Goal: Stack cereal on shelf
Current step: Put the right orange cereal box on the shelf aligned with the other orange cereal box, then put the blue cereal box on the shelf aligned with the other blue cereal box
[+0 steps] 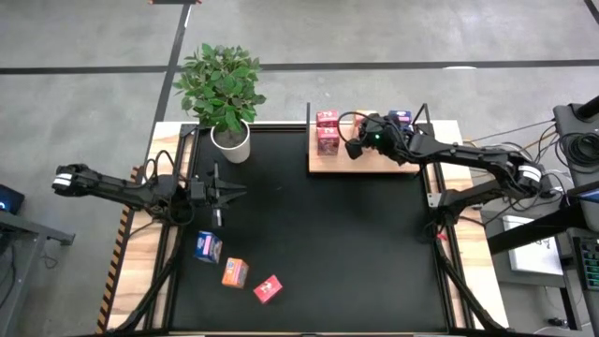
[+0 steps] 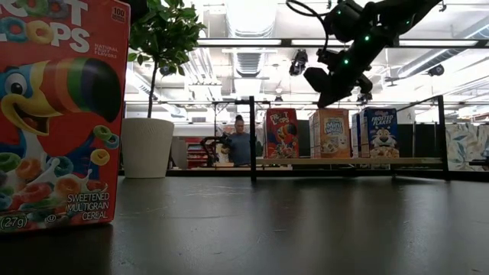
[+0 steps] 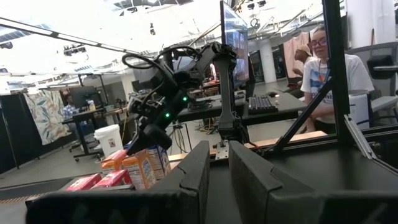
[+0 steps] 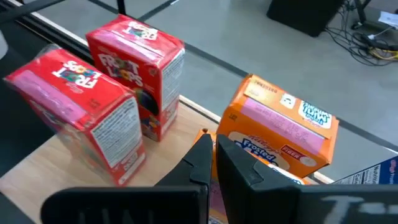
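High view, near edge: we see three loose cereal boxes at lower left of the black table (image 1: 328, 234), a blue box (image 1: 208, 247), an orange box (image 1: 234, 272) and a red box (image 1: 268, 289).
Left gripper (image 1: 236, 193): at centre left, jaws pressed together, holding nothing.
Shelf (image 1: 374, 161): at upper centre right, carrying two red boxes (image 1: 328, 132).
Right gripper (image 1: 352, 148): over the shelf, jaws closed, empty.
Plant pot (image 1: 230, 140): at upper left.

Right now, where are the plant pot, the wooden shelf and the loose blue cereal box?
plant pot (image 1: 231, 142), high view, white rim.
wooden shelf (image 1: 323, 166), high view, bare front-left corner.
loose blue cereal box (image 1: 208, 247), high view, top face.
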{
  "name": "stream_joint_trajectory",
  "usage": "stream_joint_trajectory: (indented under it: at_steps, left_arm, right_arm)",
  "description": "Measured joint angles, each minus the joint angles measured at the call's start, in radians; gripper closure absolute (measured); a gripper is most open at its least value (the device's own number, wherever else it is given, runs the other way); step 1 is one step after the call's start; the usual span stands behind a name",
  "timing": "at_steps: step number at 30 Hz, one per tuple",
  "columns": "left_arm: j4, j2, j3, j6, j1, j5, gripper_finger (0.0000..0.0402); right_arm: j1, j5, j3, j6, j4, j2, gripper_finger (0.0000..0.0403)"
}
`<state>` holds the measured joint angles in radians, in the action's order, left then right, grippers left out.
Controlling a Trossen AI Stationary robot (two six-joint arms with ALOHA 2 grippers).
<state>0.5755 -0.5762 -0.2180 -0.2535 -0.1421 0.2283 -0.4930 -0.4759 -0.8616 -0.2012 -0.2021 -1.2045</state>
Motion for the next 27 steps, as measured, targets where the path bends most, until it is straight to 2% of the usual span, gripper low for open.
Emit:
stream_joint_trajectory:
  at_steps: [18, 22, 27]
  left_arm:
    - [0.0, 0.0, 0.0, 0.0, 0.0, 0.0, 0.0357]
    - [0.01, 0.0, 0.0, 0.004, 0.0, 0.0, 0.0357]
    - [0.031, 0.0, 0.0, 0.037, 0.0, 0.0, 0.0357]
  right_arm:
    - [0.014, -0.015, -0.012, 0.025, 0.011, 0.015, 0.0391]
    - [0.063, -0.015, -0.03, 0.046, 0.015, 0.056, 0.039]
    - [0.194, -0.014, -0.016, 0.092, 0.037, 0.111, 0.039]
